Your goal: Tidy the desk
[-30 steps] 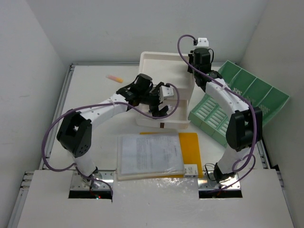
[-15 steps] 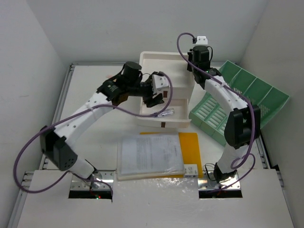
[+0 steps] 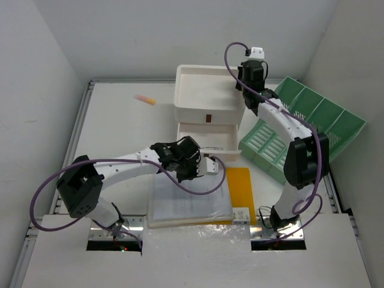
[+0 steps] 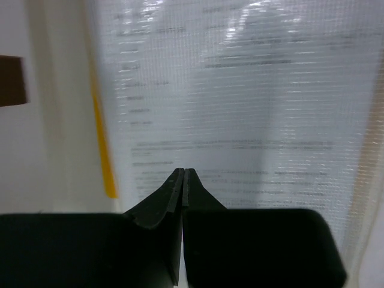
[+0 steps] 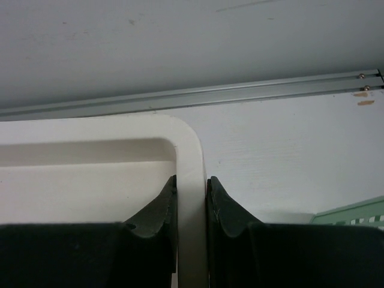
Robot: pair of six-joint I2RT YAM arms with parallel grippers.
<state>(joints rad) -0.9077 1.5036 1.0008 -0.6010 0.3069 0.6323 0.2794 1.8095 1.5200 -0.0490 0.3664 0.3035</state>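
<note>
The white desk (image 3: 117,129) carries a white drawer box (image 3: 207,96) at the back, its lowest drawer (image 3: 207,139) pulled out. My right gripper (image 3: 243,91) is shut on the box's top rim (image 5: 191,157) at the back right corner, one finger inside the rim and one outside. My left gripper (image 3: 204,171) hovers shut and empty over a sleeve of printed papers (image 3: 189,198). In the left wrist view its tips (image 4: 183,171) meet above the sleeve (image 4: 240,108).
A yellow folder (image 3: 241,185) lies under and to the right of the papers. A green slotted file rack (image 3: 300,129) lies tilted at the right. A small orange-pink item (image 3: 144,99) rests at the back left. A small white box (image 3: 242,215) sits near the right arm's base.
My left arm has drawn back from the open drawer to above the papers, and its jaws have gone from open to shut. The right arm has stayed put.
</note>
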